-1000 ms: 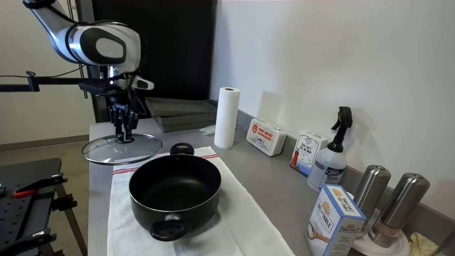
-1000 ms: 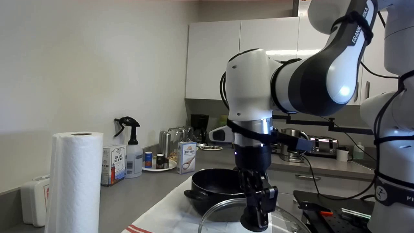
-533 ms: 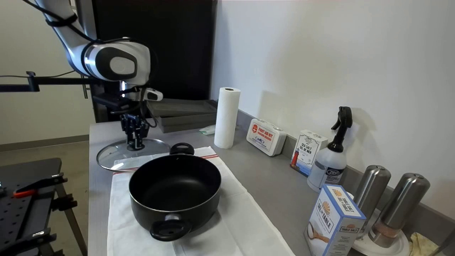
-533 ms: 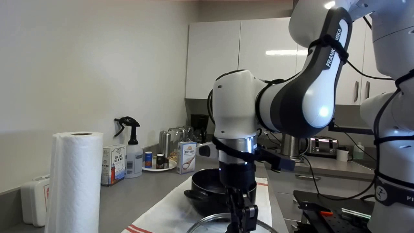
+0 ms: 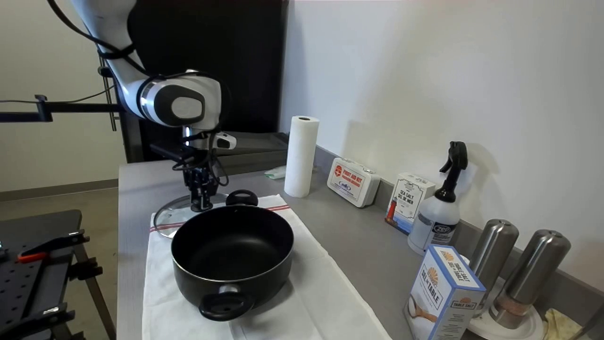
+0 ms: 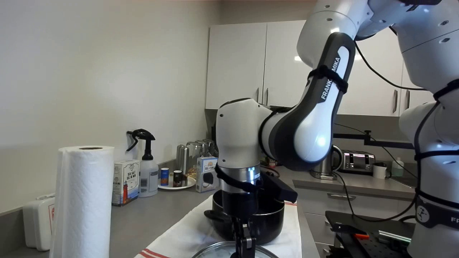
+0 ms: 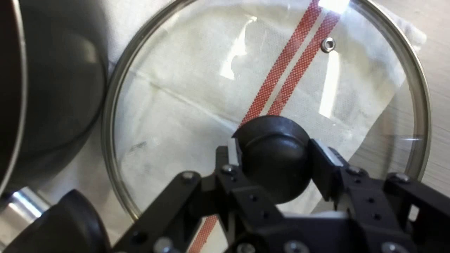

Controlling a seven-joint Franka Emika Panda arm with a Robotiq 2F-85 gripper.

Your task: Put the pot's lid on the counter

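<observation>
The black pot (image 5: 196,283) stands open on the white cloth (image 5: 302,302); it also shows in an exterior view (image 6: 267,229) and at the left of the wrist view (image 7: 70,91). The glass lid (image 5: 170,219) is low beside the pot, partly hidden behind it, over the cloth's red-striped end; it fills the wrist view (image 7: 190,80) and is cut off in an exterior view (image 6: 215,252). My gripper (image 7: 279,154) has both fingers against the lid's black knob. I cannot tell whether the rim touches the cloth. The grey counter (image 5: 330,231) shows around the cloth.
A paper towel roll (image 5: 302,156) stands behind the pot. Along the wall are a first aid kit (image 5: 353,182), a sea salt box (image 5: 409,200), a spray bottle (image 5: 434,219) and a table salt box (image 5: 443,293). Grey trays (image 5: 255,160) lie behind the arm.
The gripper and lid have moved down and toward the pot. The lid has gone from above the counter's edge to low beside the pot. The pot and cloth have not moved.
</observation>
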